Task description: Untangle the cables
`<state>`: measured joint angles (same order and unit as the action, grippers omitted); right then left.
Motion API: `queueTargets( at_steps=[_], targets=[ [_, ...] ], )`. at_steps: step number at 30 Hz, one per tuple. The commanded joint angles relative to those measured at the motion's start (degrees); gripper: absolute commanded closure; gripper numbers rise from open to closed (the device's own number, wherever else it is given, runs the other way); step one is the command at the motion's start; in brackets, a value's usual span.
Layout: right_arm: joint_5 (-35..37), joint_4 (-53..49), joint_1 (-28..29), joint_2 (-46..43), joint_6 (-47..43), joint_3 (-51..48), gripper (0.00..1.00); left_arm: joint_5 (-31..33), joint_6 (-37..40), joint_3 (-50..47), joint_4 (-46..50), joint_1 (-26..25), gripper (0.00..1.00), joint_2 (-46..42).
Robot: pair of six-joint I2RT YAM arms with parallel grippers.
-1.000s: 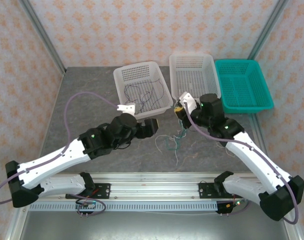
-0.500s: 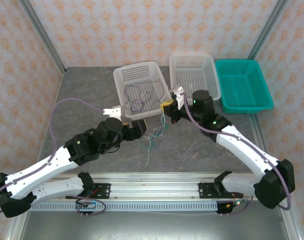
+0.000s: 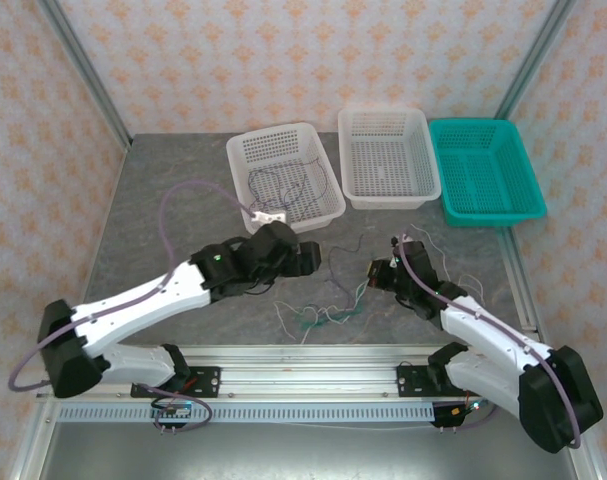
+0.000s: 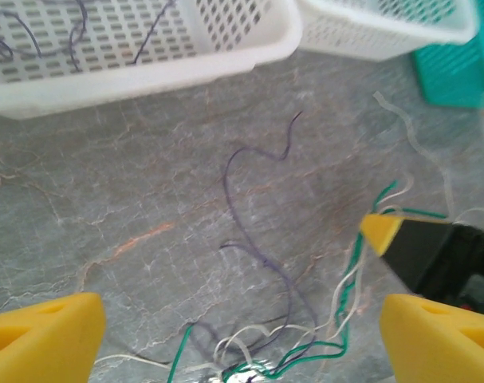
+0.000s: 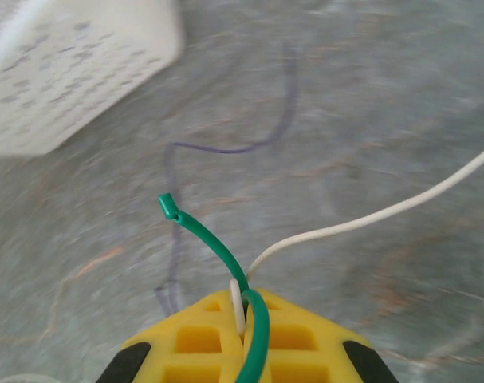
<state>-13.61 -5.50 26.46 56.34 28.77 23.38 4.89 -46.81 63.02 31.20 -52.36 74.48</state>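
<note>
While the left pincer (image 4: 242, 323) gapes empty above the cables (image 4: 226, 183), the right pincer (image 5: 245, 309) clamps two, green and white.

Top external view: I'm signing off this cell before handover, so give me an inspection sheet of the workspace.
Surface: grey marbled table.
Job's things: wire tangle of green, white and purple on the table; another purple wire in the left white basket.
Clutter: nothing seen.
Hands: left hand open over the tangle; right hand shut on green wire and white wire.
Cables: lilac arm cable loops apart from the tangle.
Surroundings: middle white basket, teal basket, patterned walls.
</note>
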Motion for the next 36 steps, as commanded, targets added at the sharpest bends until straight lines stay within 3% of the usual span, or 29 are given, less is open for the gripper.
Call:
queueTargets(
  at_steps=[1,7,13,19,28,31,33,36],
  targets=[
    [6.12,-4.34,-2.07,3.08,7.93,-0.35,1.00,0.11,3.07,5.34,-0.61,-0.70,0.14,7.57],
    [7.27,-10.11,-5.53,14.07,12.22,3.38,1.00,8.91,14.19,23.00,4.47,-5.16,0.18,25.86],
    [2.55,-6.47,-5.84,14.47,10.86,1.86,1.00,15.17,24.83,37.83,6.18,-6.04,0.17,43.25],
    [4.77,-11.19,-6.64,9.02,10.81,0.72,1.00,1.79,34.42,42.44,1.76,-2.03,0.15,52.72],
    [4.53,-14.82,-7.03,0.20,11.54,-0.39,1.00,6.38,44.39,47.08,2.08,-0.38,0.11,59.46],
    [3.72,-14.92,-7.04,-0.52,12.17,-0.69,1.00,5.30,46.10,49.37,3.57,0.09,0.11,61.68],
    [3.50,-15.00,-7.08,-0.53,12.23,-0.73,1.00,2.88,45.78,51.40,5.51,0.74,0.16,63.71],
    [3.88,-15.76,-7.11,-0.70,12.44,-0.53,1.00,0.78,44.89,52.07,6.41,1.33,0.33,65.21]
  ],
)
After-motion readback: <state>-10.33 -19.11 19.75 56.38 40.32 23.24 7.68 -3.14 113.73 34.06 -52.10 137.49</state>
